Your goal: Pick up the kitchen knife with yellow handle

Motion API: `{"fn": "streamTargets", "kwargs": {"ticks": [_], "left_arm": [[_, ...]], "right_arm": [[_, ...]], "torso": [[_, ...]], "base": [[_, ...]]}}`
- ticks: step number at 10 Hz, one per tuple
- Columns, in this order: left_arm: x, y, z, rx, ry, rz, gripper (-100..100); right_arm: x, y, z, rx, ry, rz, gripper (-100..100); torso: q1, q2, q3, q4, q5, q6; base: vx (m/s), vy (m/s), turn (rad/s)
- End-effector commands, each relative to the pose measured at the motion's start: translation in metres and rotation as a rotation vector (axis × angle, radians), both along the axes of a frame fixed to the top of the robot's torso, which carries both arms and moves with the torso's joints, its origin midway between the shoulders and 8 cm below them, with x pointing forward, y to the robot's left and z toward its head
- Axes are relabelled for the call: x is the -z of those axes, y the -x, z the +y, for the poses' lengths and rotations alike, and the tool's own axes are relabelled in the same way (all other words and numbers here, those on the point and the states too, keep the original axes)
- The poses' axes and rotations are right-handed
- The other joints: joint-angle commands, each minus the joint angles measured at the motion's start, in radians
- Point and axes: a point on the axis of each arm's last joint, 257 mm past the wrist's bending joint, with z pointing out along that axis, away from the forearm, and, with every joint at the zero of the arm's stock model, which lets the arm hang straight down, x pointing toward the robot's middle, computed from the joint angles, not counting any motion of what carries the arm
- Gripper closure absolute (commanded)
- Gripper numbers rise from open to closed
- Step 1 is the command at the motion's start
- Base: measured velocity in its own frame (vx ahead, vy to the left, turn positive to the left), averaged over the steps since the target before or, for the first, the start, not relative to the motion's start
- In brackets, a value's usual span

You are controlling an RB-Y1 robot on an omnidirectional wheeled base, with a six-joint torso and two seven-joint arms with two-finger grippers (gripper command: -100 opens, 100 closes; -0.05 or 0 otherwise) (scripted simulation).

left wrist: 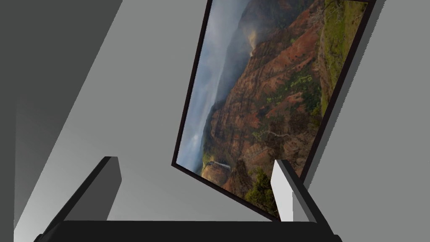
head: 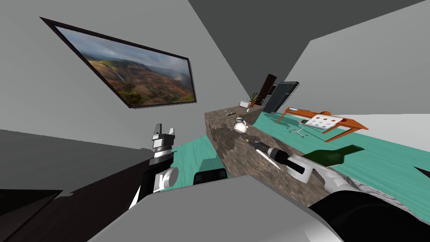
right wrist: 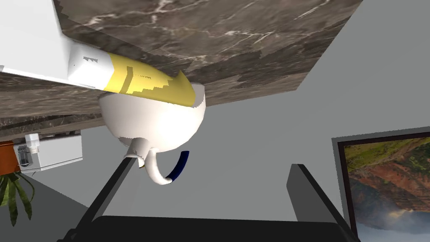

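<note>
The knife lies on the dark marbled counter (right wrist: pixel 235 38), its yellow handle (right wrist: pixel 147 82) running into a white blade (right wrist: pixel 29 42). In the head view its yellow end (head: pixel 247 138) shows just past my right gripper (head: pixel 252 144). The right gripper (right wrist: pixel 210 176) is open and holds nothing; the handle lies a little beyond its fingertips, nearer the one finger (right wrist: pixel 111 189). A white teapot (right wrist: pixel 155 122) stands right behind the handle, also visible as the teapot (head: pixel 240 125) on the counter (head: pixel 235 155). My left gripper (head: pixel 163 133) is raised before the wall, the left gripper (left wrist: pixel 195 176) open and empty.
At the counter's far end stand a white box (right wrist: pixel 50 153) and a small plant (head: pixel 253 99). A dark green bottle shape (head: pixel 336 154) lies beside the counter on my right. An orange table (head: pixel 348 122) and a white chair (head: pixel 321 122) stand beyond on the teal floor.
</note>
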Motion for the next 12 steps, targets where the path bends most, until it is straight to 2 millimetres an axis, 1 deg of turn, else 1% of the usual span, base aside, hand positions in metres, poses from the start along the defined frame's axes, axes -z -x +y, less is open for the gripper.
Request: {"fn": "streamTargets", "kwargs": {"ticks": [1,2,3,4,5,6,7,9,10,11,12], "left_arm": [[0.0,0.0,0.0,0.0,0.0,0.0,0],[0.0,0.0,0.0,0.0,0.0,0.0,0],[0.0,0.0,0.0,0.0,0.0,0.0,0],[0.0,0.0,0.0,0.0,0.0,0.0,0],[0.0,0.0,0.0,0.0,0.0,0.0,0],[0.0,0.0,0.0,0.0,0.0,0.0,0],[0.0,0.0,0.0,0.0,0.0,0.0,0],[0.0,0.0,0.0,0.0,0.0,0.0,0],[0.0,0.0,0.0,0.0,0.0,0.0,0],[0.0,0.0,0.0,0.0,0.0,0.0,0],[0.0,0.0,0.0,0.0,0.0,0.0,0]], "right_arm": [[0.002,0.004,-0.01,-0.015,0.036,0.028,-100],[0.015,0.016,-0.022,-0.022,0.07,0.078,-100],[0.012,0.014,-0.024,-0.034,0.086,0.082,-100],[0.025,0.027,-0.036,-0.042,0.118,0.132,-100],[0.022,0.026,-0.038,-0.052,0.133,0.136,-100],[0.032,0.039,-0.05,-0.064,0.167,0.188,-100],[0.03,0.038,-0.051,-0.07,0.177,0.19,-100],[0.048,0.067,-0.076,-0.094,0.239,0.295,-100],[0.044,0.064,-0.079,-0.105,0.257,0.299,-100],[0.051,0.079,-0.091,-0.115,0.282,0.35,-100],[0.049,0.078,-0.092,-0.121,0.291,0.352,-100]], "torso": [[0.0,0.0,0.0,0.0,0.0,0.0],[0.0,0.0,0.0,0.0,0.0,0.001],[0.0,0.0,0.0,0.0,0.0,0.0],[0.0,0.001,0.0,0.0,0.0,0.0],[0.0,0.001,0.001,0.0,0.0,0.0],[0.0,0.001,0.001,0.0,0.0,0.001],[0.0,0.001,0.001,0.0,0.0,0.0],[0.0,0.001,0.001,0.0,0.0,0.0],[0.0,0.001,0.001,0.0,0.0,0.0],[0.0,0.002,0.001,0.0,0.0,0.001],[0.0,0.002,0.001,0.0,0.0,0.0]], "base": [[0.012,0.018,0.068],[0.008,0.024,0.122],[0.004,0.017,0.084],[-0.001,0.023,0.177],[0.0,0.015,0.061],[0.001,0.022,0.138],[0.0,0.015,0.072],[-0.007,0.026,0.203],[-0.007,0.018,0.069],[-0.01,0.021,0.121],[-0.008,0.016,0.065]]}}
